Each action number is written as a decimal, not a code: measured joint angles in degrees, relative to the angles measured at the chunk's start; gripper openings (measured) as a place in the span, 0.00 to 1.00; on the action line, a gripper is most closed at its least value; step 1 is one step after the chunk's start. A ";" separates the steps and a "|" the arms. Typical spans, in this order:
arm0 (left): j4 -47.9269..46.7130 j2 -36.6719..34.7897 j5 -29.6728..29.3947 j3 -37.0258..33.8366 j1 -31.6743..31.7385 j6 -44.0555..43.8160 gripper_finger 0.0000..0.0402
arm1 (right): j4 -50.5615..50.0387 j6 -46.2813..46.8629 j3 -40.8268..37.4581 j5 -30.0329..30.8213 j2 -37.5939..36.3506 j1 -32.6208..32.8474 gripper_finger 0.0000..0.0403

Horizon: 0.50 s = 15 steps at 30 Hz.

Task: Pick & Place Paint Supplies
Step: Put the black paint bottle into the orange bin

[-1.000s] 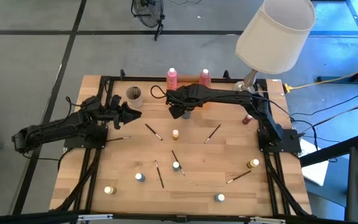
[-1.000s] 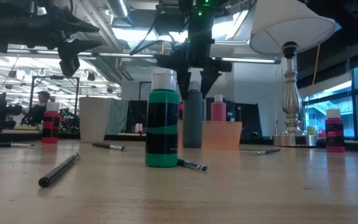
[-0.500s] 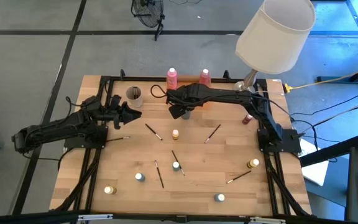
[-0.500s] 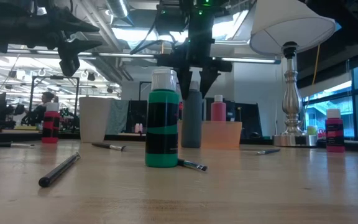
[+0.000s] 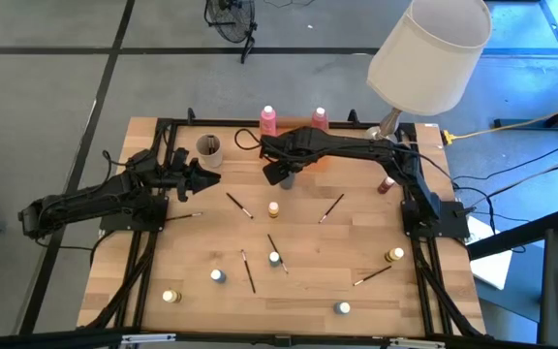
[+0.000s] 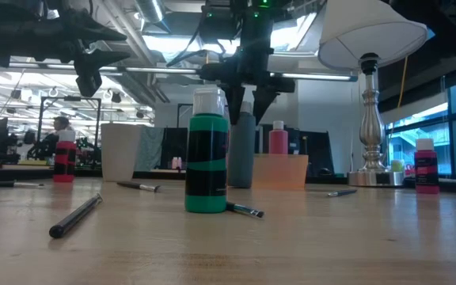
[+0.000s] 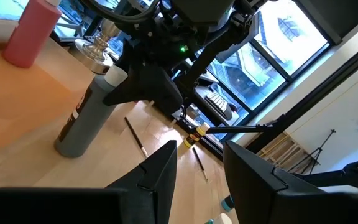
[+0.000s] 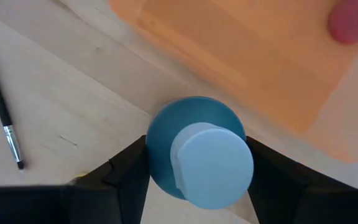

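Right gripper [image 8: 191, 168] straddling the grey bottle [image 8: 197, 158] beside the orange tray [image 8: 241, 68], jaws flanking its shoulders, clamped; risk of tipping from an off-centre squeeze; left gripper [image 7: 197, 171] parked near the beige cup [image 5: 208, 149], part-open, empty.

The bottle [image 8: 194, 158] stands on the desk [image 5: 298, 291] just beside the tray [image 8: 241, 56], between the right hand's [image 8: 191, 162] fingers.

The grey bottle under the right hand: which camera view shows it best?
The left wrist view: the grey bottle shows whole, white cap to base, tilted. The right wrist view sees only its cap and shoulders. In the low view it shows almost whole beside a green bottle; in the high view the right hand hides it.
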 joint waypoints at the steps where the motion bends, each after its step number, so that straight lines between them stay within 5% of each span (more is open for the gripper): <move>1: 0.00 0.00 0.00 0.01 0.00 0.05 0.32 | 0.01 -0.25 0.00 -0.01 0.00 0.01 0.54; 15: -0.02 0.02 0.50 0.00 0.00 -0.49 0.32 | -4.40 -1.60 5.70 -2.09 -0.83 1.74 0.54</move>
